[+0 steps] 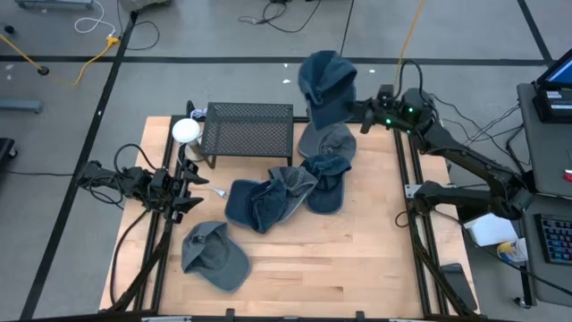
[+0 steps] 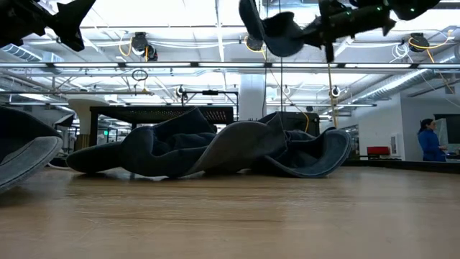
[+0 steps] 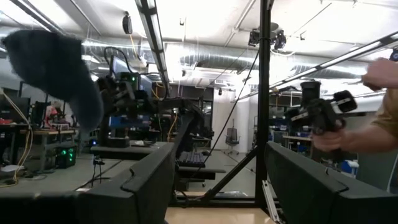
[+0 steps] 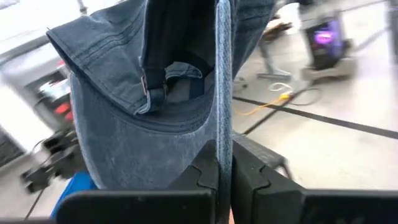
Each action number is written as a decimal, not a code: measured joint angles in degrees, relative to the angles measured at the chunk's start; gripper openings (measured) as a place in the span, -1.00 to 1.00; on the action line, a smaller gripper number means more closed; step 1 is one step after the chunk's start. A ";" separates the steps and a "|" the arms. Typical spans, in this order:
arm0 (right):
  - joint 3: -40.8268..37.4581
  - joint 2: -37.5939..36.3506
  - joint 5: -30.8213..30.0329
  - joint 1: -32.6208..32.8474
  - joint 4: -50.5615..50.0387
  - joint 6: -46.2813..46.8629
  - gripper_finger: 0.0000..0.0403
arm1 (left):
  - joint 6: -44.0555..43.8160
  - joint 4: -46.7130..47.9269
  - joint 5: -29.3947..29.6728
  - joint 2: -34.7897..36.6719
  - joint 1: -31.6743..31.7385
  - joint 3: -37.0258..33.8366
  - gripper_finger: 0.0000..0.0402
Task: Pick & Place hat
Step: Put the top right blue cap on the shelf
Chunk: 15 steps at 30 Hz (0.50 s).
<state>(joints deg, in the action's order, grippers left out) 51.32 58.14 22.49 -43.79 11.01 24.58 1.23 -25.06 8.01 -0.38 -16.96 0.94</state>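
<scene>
A blue denim hat (image 1: 326, 82) hangs high above the table's far right part, with my right gripper (image 1: 353, 109) shut on it. It also shows in the low view (image 2: 277, 32) and fills the right wrist view (image 4: 124, 106), where its back strap and buckle (image 4: 149, 87) face the camera. Several more denim hats lie heaped (image 1: 281, 195) at the table's middle. One grey-blue hat (image 1: 214, 255) lies alone at the near left. My left gripper (image 1: 198, 191) waits open at the left edge, raised, nothing between its fingers (image 3: 143, 186). My right gripper pinches a thin, flat edge of the hat (image 4: 224, 134) between its two fingers, seen edge-on in the wrist view. The fingers (image 4: 255, 171) come roughly level from the table's right side. The hat is lifted well clear of the table and the heap, its crown toward the left.
A black mesh rack (image 1: 248, 132) stands at the far left-middle, with a white round object (image 1: 186, 131) beside it. Bare wood shows along the near edge (image 1: 340, 277). A person's hand holding a black device (image 3: 348, 121) shows beyond the table in the left wrist view.
</scene>
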 joint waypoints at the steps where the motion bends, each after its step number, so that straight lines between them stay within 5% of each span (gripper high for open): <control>1: 1.14 0.82 0.54 0.98 -0.05 -0.52 -0.99 | 0.00 0.01 0.00 0.00 0.00 0.00 0.25; 15: 21.30 11.19 4.74 17.11 0.54 -7.05 -0.99 | 0.00 -0.01 -0.02 0.02 0.00 0.01 0.25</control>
<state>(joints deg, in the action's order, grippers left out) 72.62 69.33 27.23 -26.68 11.56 17.52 1.23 -25.08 7.99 -0.36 -16.95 0.95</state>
